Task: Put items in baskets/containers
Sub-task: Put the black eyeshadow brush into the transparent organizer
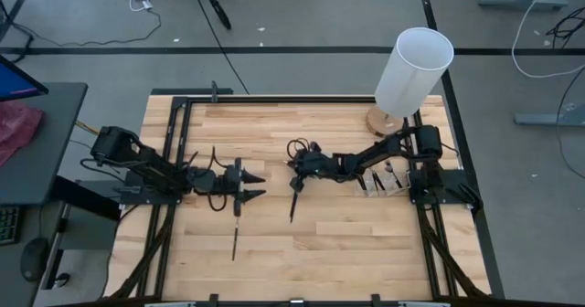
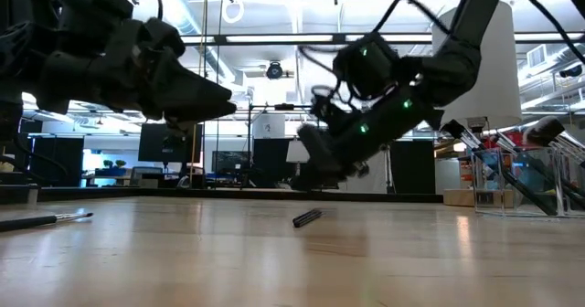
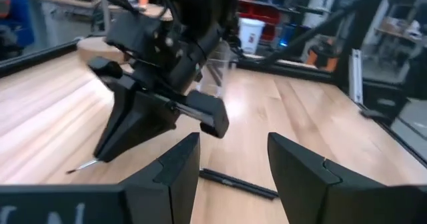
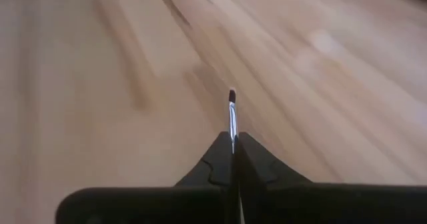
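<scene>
My right gripper [image 4: 233, 143] is shut on a thin dark brush [image 4: 232, 117] over the table's middle [image 1: 297, 172]. It slants down in the low view [image 2: 309, 172]. A second brush [image 1: 294, 203] lies flat on the wood just below it [image 2: 306, 217]. A third brush [image 1: 235, 238] lies nearer the front left [image 2: 46, 220]. My left gripper [image 3: 230, 177] [image 1: 254, 185] is open and empty, left of the right gripper, facing it. The clear holder [image 1: 384, 181] stands at the right with several brushes leaning in it [image 2: 512, 174]. My right gripper pinches the brush between its two fingertips, just behind the silver ferrule [image 4: 232, 125]. The brush lies along the fingers. The ferrule and the dark bristle tip [image 4: 231, 95] stick out past the fingertips, slanting down toward the table. The tip also shows in the left wrist view [image 3: 80, 165], close over the wood.
A tall white cylinder [image 1: 413, 69] on a round wooden base stands at the far right, just behind the holder. A black frame [image 1: 174, 142] runs round the wooden table. Bare wood lies toward the near edge [image 1: 347, 252].
</scene>
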